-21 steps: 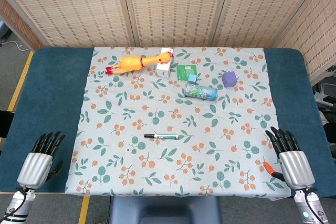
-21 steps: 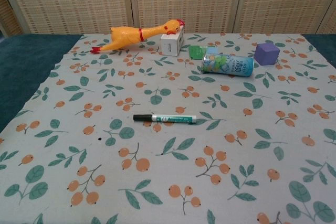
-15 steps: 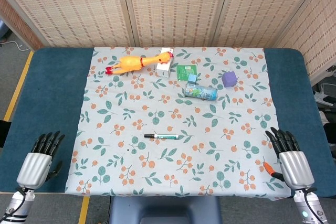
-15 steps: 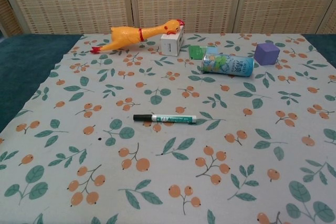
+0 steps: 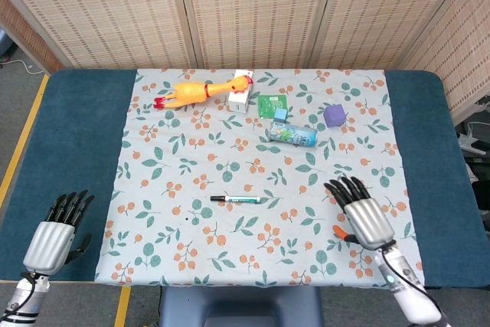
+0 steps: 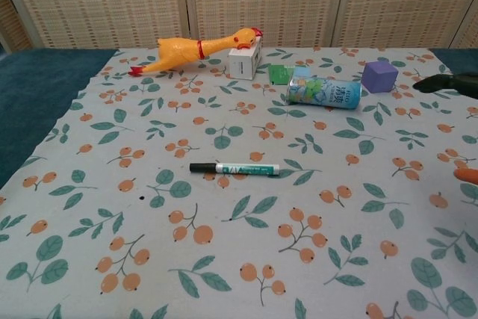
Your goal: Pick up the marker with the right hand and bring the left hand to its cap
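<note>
R hand [image 5: 364, 216] now sits further in over the floral cloth [image 5: 191, 158], vs. its earlier spot near the cloth's right edge at the desk front. It is closer to the marker [image 5: 235, 200] but well apart from it, to the marker's right. Fingers spread, pointing toward the far side of the desk, nothing held. Orange thumb tip shows at the hand's lower left in head view.

Chest view: R hand's dark fingertips [image 6: 447, 83] now enter at the right edge, w/ an orange tip lower down on the same edge; neither showed in this view earlier.
</note>
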Controlling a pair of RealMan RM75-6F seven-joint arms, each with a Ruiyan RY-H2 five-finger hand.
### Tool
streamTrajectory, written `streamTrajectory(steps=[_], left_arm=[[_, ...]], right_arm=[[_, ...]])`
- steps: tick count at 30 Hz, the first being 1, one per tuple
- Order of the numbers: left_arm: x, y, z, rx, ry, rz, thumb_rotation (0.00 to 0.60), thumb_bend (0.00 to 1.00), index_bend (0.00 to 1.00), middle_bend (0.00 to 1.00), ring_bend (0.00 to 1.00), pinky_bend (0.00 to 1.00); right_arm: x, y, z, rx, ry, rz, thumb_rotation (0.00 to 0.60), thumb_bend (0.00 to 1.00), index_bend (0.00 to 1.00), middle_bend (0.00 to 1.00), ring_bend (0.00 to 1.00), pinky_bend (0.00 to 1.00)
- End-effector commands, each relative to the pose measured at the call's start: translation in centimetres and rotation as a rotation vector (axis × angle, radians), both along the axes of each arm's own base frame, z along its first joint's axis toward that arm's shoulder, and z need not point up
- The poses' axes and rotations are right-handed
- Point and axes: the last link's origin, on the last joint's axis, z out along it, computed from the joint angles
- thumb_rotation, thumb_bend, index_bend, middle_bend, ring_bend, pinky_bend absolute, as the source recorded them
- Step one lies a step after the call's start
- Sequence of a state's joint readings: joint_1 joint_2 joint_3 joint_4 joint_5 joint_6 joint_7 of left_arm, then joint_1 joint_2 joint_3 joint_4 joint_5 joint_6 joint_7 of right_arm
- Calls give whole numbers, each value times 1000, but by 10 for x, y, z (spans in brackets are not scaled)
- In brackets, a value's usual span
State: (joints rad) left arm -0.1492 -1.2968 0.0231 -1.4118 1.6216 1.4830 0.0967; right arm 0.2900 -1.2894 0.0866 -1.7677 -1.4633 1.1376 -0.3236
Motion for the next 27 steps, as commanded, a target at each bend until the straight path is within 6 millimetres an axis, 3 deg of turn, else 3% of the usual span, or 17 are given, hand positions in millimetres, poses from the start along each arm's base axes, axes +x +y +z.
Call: streamTrajectory(steps=[1,7,13,27], left_arm=[[0,1,1,-2,-4,-1,600,397,0,0,0,82],[0,-1,6,4,-22,-5,600,398,0,0,0,82],[0,-2,9,3,-36,-3,600,397,0,0,0,82],[-3,-1,17,14,-55,4,600,397,0,0,0,82]], right_arm=[[47,-41,-38,97,35,72,600,180,137,117,0,0],[89,-66,-88,176,67,104,600,187,169,160,0,0],[114,-79,-125,188,99,96,600,206,224,201,0,0],[143,-100,-166,169,169,93,600,250,316,264,0,0]])
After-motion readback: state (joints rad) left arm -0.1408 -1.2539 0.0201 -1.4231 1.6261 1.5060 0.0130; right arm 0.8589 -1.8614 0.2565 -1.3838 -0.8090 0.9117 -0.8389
